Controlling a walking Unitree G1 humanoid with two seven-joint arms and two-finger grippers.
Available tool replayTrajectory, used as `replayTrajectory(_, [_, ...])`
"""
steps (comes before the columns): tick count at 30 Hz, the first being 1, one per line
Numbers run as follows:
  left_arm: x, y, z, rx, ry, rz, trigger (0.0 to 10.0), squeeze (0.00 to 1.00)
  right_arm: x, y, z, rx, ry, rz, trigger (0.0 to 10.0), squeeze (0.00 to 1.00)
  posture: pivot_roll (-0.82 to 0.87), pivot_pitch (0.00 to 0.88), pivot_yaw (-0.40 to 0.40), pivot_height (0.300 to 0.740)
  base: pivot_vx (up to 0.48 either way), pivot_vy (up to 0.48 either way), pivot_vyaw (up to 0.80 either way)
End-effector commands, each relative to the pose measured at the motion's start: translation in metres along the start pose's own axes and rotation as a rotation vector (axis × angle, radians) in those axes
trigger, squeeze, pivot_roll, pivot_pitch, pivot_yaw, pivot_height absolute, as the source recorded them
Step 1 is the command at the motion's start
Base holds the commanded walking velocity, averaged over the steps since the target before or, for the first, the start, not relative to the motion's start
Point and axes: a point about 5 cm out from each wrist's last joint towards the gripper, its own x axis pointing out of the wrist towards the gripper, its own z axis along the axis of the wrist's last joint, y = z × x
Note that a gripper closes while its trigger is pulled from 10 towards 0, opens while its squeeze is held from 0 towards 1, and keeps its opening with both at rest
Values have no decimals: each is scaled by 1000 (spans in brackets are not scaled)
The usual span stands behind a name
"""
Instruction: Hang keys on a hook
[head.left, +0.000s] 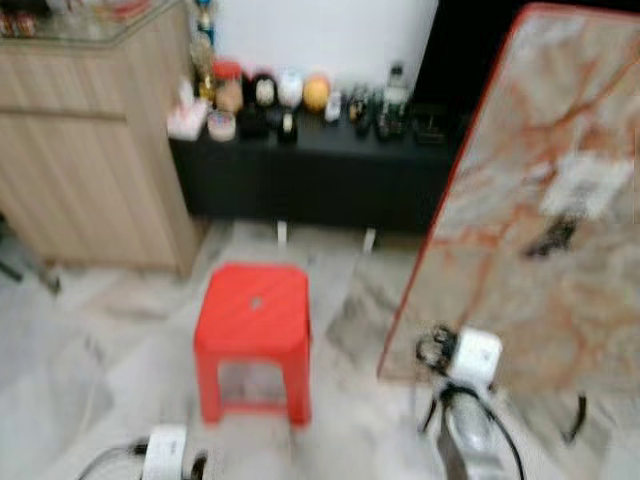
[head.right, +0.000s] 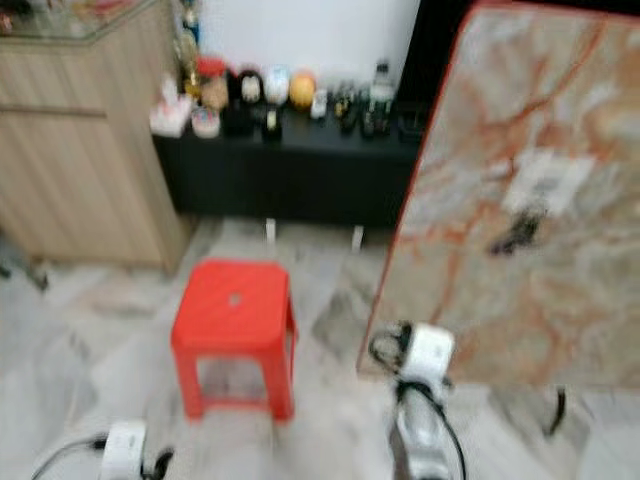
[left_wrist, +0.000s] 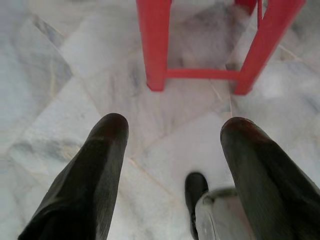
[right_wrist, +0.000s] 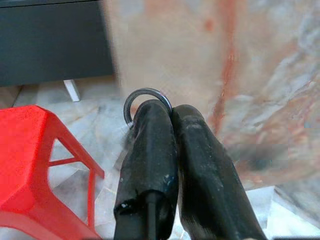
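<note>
**Key ring held low in front of a marble slab where the hook may be**

Pale marble floor (head.left: 110, 350) is being crossed in blurred head views, with a red stool (head.left: 252, 335) standing in the middle, a wooden cabinet (head.left: 80, 150) on the left and a low black shelf (head.left: 320, 180) of small ornaments along the far wall. A large pinkish marble slab (head.left: 560, 200) with a red edge is leaning on the right side of the room.

A metal key ring (right_wrist: 145, 102) is being pinched at the tips of the right gripper (right_wrist: 170, 112), whose fingers are pressed together on it; the keys themselves cannot be made out. The left gripper (left_wrist: 172, 135) is being held spread wide above the floor near the stool's legs, with nothing in it.

On the slab a white patch (head.left: 590, 185) with a small dark shape (head.left: 552, 237) just below it is being shown; whether that dark shape is the hook cannot be told through the blur. If it is, the target is lying up and ahead of the right gripper, on the same side as the right arm, which is clearly the nearer one. The ring is being presented roughly facing the slab, so the coming move is judged to be a raise and forward reach, with the ring's opening needing to be lined up over the hook's tip.
</note>
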Motion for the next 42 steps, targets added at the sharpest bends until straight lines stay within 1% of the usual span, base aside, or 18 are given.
replayTrajectory(1, [-1, -7, -4, -10, 11, -16, 10000, 0, 2, -10, 4, -5, -22, -28, 10000, 0, 25, 42, -54, 732, 0, -368, 0])
replayTrajectory(5, [-2, -8, -4, -11, 11, -18, 10000, 0, 3, -8, 7, -8, -34, -19, 10000, 0, 25, 42, -54, 732, 0, -368, 0])
replayTrajectory(8, [-2, -8, -4, -11, 11, -19, 10000, 0, 4, -7, 9, -27, -48, -5, 10000, 0, 25, 42, -54, 732, 0, -369, 0])
replayTrajectory(26, [-1, -10, -4, -8, 14, -27, 10000, 0, 8, -4, 18, -35, -75, 11, 10000, 0, 14, 22, -58, 732, 0, -369, 0])
replayTrajectory(34, [-1, -10, -3, -4, 13, -27, 10000, 0, 9, 0, 19, -34, -80, 29, 10000, 0, 14, 2, -55, 732, 0, -371, 0])
replayTrajectory(42, [0, -10, -2, -1, 10, -31, 10000, 0, 10, 2, 21, -36, -86, 40, 10000, 0, 14, 7, -55, 732, 0, -371, 0])
